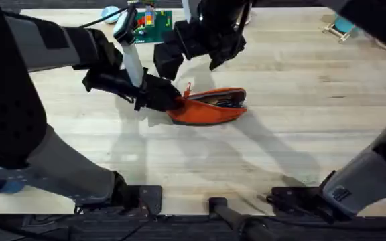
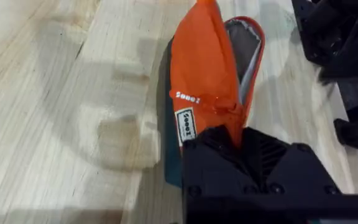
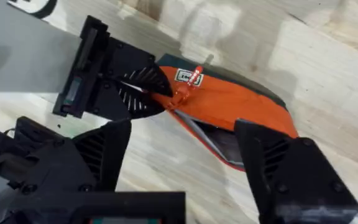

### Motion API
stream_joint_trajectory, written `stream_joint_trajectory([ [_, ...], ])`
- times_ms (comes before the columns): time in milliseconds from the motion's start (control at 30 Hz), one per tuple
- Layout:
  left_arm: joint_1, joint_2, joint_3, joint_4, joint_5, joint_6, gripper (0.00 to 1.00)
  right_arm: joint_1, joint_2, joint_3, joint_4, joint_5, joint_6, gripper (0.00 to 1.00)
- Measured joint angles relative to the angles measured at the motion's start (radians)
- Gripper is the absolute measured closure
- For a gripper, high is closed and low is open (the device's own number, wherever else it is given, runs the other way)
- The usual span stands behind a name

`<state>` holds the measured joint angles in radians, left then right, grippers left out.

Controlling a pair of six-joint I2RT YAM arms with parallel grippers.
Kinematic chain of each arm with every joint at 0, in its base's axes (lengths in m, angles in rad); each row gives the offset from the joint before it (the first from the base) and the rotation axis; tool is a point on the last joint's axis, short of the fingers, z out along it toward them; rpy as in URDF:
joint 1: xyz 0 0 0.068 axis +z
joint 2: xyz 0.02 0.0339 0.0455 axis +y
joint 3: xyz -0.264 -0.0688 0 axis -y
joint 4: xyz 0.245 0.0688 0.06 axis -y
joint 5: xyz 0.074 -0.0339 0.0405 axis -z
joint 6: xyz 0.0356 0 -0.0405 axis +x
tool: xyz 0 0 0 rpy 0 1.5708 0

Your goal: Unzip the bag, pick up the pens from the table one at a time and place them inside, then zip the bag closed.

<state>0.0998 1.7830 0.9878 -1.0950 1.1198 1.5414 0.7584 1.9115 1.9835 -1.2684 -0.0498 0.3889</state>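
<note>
The pale plank table [image 1: 300,114] carries the orange bag [image 1: 210,107], unzipped; left gripper [image 1: 173,102] pinches its end, right gripper [image 1: 193,57] hangs spread wide above.

We see a bright orange bag [image 1: 210,110] with grey lining, a dark teal underside and a white label, on a pale wooden table [image 1: 300,134] between two black grippers.
</note>
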Motion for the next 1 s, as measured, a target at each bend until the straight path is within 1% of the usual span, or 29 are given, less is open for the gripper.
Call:
stream_joint_trajectory([
  [333,0.000,0.000,0.000,0.000,0.000,0.000,0.958,0.000,0.063,0.000,0.001,-0.002,0.001,0.007],
  [533,0.000,0.000,0.000,0.000,0.000,0.000,0.958,0.000,0.097,0.000,0.010,-0.019,0.005,0.029],
  [1000,0.000,0.000,0.000,0.000,0.000,0.000,0.958,0.000,0.180,0.000,0.014,-0.026,0.038,0.032],
])
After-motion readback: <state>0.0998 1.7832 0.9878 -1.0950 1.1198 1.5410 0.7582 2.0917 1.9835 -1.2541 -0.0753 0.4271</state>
